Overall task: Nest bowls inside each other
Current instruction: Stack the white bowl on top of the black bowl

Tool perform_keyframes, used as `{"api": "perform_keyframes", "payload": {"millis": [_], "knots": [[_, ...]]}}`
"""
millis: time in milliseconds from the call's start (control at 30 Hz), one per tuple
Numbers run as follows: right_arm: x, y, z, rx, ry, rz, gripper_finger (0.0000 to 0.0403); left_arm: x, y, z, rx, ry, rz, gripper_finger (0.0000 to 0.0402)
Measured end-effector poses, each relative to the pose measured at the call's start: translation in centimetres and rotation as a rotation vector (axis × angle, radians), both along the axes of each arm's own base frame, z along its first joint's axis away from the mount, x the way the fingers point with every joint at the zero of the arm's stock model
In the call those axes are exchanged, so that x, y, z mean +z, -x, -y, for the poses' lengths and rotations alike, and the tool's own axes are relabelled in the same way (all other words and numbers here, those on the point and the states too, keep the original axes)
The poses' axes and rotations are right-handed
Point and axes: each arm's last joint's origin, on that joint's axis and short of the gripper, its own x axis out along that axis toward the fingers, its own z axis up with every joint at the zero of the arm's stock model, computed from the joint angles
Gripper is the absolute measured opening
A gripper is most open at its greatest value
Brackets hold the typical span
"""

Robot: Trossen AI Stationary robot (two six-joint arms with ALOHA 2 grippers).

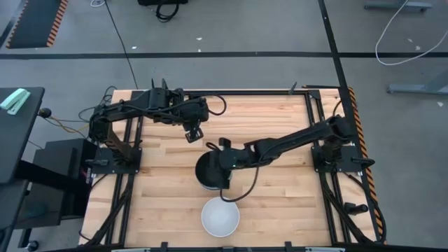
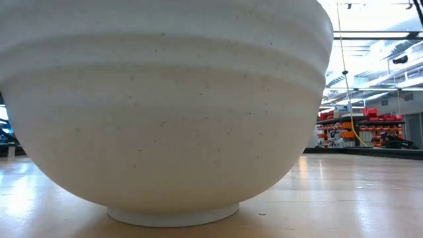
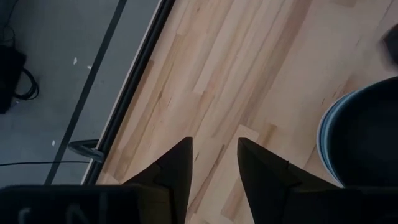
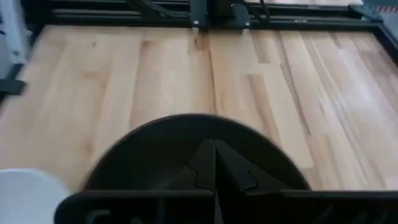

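Black bowl (image 1: 210,170) sits directly under closed right tool (image 1: 222,155).

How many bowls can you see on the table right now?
2 clearly apart: a white bowl near the front edge, and a black bowl mid-table under the right gripper, topping a stack; a pale rim beneath suggests more bowls nested, hidden.

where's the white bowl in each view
High view: white bowl near the bottom edge, centre, below the black bowl.
Low view: white bowl fills the frame.
Left wrist view: not in it.
Right wrist view: its rim at the bottom-left corner.
Shared landmark: black bowl beside it.
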Motion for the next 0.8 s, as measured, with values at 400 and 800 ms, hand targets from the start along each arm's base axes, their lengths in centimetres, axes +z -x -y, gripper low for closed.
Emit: {"api": "perform_keyframes", "payload": {"millis": [400,800], "knots": [[4.9,6.4,-4.4,-0.108,-0.292,-0.075,0.0010,0.0,0.0,0.1,0.014,0.006,0.007,0.0141],[3.2,8.4,-9.9,-0.138,-0.433,-0.167,0.0047,0.0,0.1,1.2,-0.001,0.014,0.006,0.0143]]}}
